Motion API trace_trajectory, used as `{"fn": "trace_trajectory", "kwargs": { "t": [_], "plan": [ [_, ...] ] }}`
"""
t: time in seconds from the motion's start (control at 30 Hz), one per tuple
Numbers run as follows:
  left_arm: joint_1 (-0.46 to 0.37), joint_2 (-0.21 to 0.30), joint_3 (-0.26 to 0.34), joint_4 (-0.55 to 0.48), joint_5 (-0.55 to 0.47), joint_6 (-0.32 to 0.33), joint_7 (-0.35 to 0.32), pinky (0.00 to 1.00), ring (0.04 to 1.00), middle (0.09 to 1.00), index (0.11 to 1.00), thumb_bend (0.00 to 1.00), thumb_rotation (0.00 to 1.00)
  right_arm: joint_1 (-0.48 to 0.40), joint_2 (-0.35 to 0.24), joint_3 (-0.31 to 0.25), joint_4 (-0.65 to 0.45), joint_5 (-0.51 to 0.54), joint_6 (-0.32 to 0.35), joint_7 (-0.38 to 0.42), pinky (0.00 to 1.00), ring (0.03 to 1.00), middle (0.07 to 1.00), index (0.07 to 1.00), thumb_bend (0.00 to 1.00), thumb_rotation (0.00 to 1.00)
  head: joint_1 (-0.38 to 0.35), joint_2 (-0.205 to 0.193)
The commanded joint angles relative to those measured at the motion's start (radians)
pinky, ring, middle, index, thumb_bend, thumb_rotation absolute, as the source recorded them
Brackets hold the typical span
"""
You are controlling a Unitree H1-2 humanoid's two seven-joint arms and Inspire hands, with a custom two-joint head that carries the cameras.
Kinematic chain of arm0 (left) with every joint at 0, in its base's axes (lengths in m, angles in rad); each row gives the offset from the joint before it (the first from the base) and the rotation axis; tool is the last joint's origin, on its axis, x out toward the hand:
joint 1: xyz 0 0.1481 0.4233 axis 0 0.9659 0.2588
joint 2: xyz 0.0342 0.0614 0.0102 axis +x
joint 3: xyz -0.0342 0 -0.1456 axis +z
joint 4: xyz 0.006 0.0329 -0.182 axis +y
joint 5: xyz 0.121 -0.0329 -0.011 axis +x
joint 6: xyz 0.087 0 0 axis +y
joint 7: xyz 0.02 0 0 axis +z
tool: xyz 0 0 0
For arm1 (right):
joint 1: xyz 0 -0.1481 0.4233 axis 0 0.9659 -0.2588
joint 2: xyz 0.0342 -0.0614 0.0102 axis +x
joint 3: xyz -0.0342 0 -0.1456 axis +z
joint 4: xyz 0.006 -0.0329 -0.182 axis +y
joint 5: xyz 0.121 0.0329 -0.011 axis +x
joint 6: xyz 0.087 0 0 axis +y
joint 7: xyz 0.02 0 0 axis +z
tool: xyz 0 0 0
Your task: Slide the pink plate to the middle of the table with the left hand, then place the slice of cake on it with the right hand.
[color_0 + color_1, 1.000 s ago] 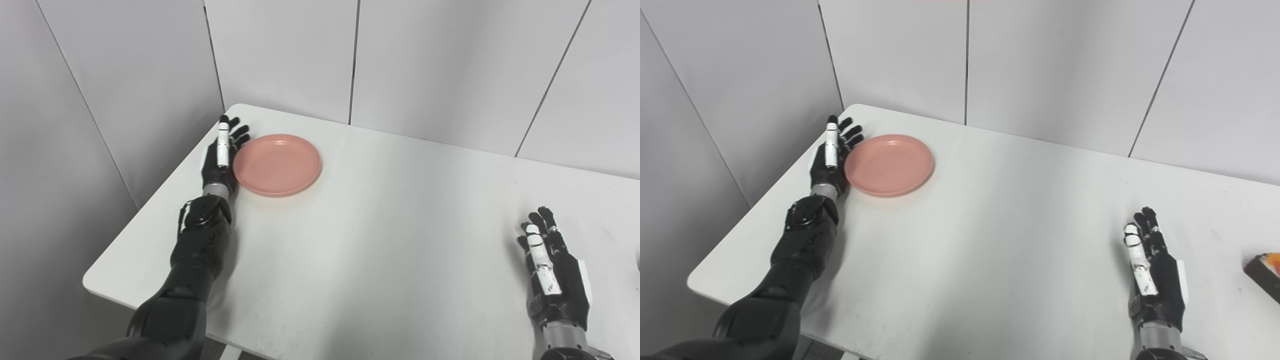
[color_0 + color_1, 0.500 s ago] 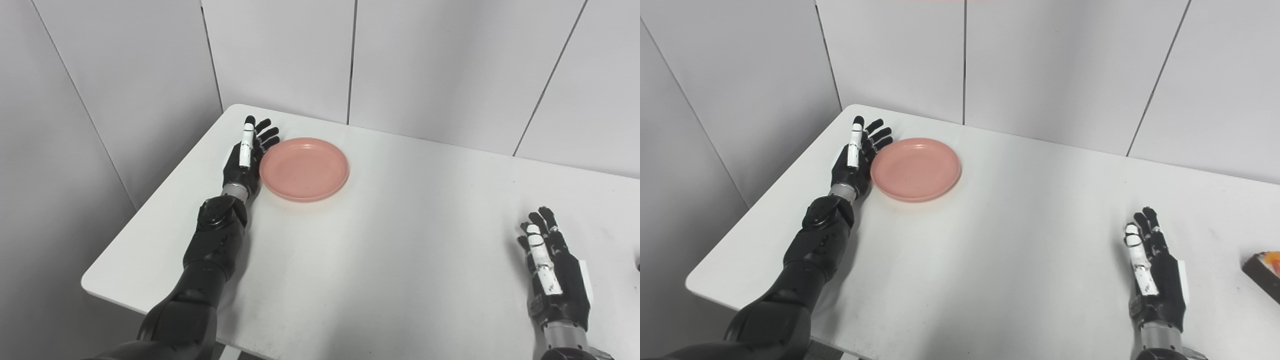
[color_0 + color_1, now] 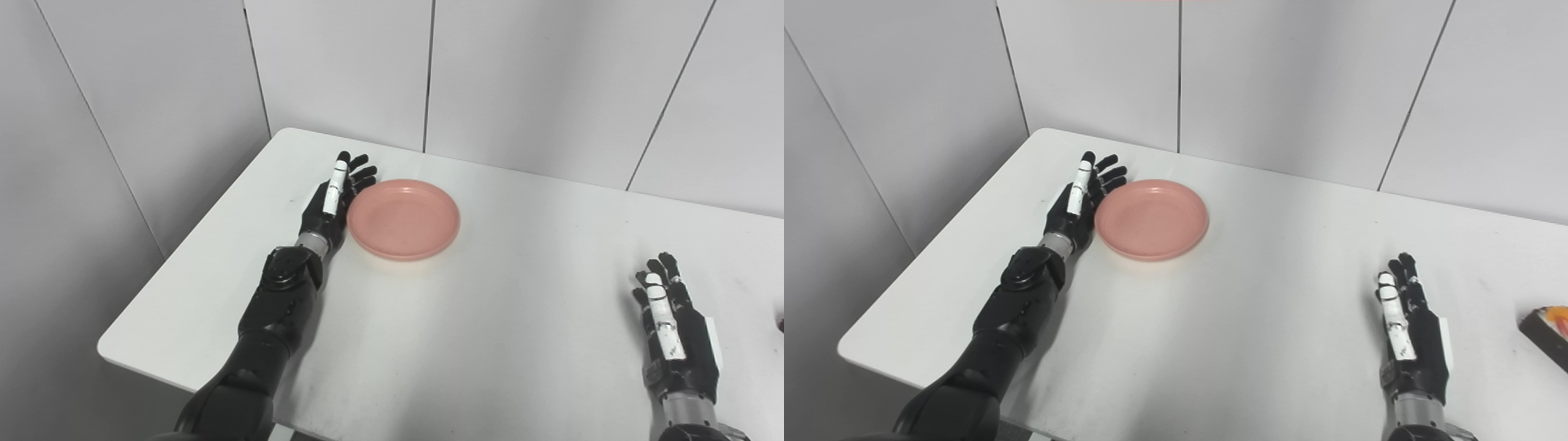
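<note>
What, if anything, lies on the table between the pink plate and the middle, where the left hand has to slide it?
Nothing visible does. The table is bare from the pink plate to its middle. The left hand sits against the plate's left rim. The right hand and the slice of cake lie far right, off the path.

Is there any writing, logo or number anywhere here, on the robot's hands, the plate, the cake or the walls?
None can be read.
pink plate: plain, no print.
left hand and right hand: white patches on the fingers, but no letters or numbers show on them.
slice of cake: cut off by the picture's edge, no label visible.
table and wall panels: bare.
</note>
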Motion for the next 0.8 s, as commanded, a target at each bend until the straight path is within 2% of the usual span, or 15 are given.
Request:
{"fn": "trace_trajectory", "kwargs": {
  "t": [0.0,0.07,0.17,0.37,0.53,0.67,0.77],
  "plan": [
    [-0.014,0.001,-0.018,-0.025,0.022,0.007,-0.019,0.92,0.877,0.845,0.844,0.69,1.0,-0.028,0.007,0.006,-0.01,0.004,-0.029,0.005,0.92,0.922,0.936,0.929,0.46,0.64,-0.007,0.004],
    [-0.01,-0.006,-0.029,-0.038,0.03,0.015,-0.016,0.91,0.876,0.844,0.842,0.68,1.0,-0.028,0.002,0.01,-0.006,-0.003,-0.029,0.009,0.93,0.935,0.951,0.952,0.45,0.69,-0.013,0.006],
    [-0.002,-0.018,-0.047,-0.065,0.051,0.034,-0.001,0.89,0.871,0.84,0.842,0.68,1.0,-0.023,-0.002,0.016,-0.019,-0.008,-0.015,0.009,0.93,0.928,0.943,0.95,0.47,0.7,-0.028,0.011],
    [0.024,-0.052,-0.067,-0.132,0.056,0.082,-0.002,0.88,0.868,0.839,0.845,0.67,1.0,-0.012,-0.004,0.029,-0.047,-0.031,-0.001,0.001,0.93,0.932,0.942,0.95,0.42,0.71,-0.063,0.02],
    [0.046,-0.093,-0.062,-0.179,0.027,0.111,-0.01,0.85,0.866,0.844,0.848,0.67,1.0,-0.014,-0.009,0.046,-0.049,-0.06,0.001,0.001,0.95,0.946,0.952,0.966,0.45,0.76,-0.105,0.031],
    [0.066,-0.129,-0.053,-0.221,0.018,0.148,0.001,0.85,0.875,0.856,0.857,0.66,1.0,-0.016,-0.012,0.063,-0.051,-0.074,0.003,0.007,0.97,0.957,0.969,0.986,0.47,0.83,-0.152,0.042],
    [0.081,-0.152,-0.049,-0.246,0.019,0.171,0.016,0.86,0.876,0.852,0.853,0.65,1.0,-0.015,0.001,0.069,-0.062,-0.083,0.019,-0.006,0.98,0.959,0.971,0.988,0.49,0.84,-0.19,0.05]
  ]
}}
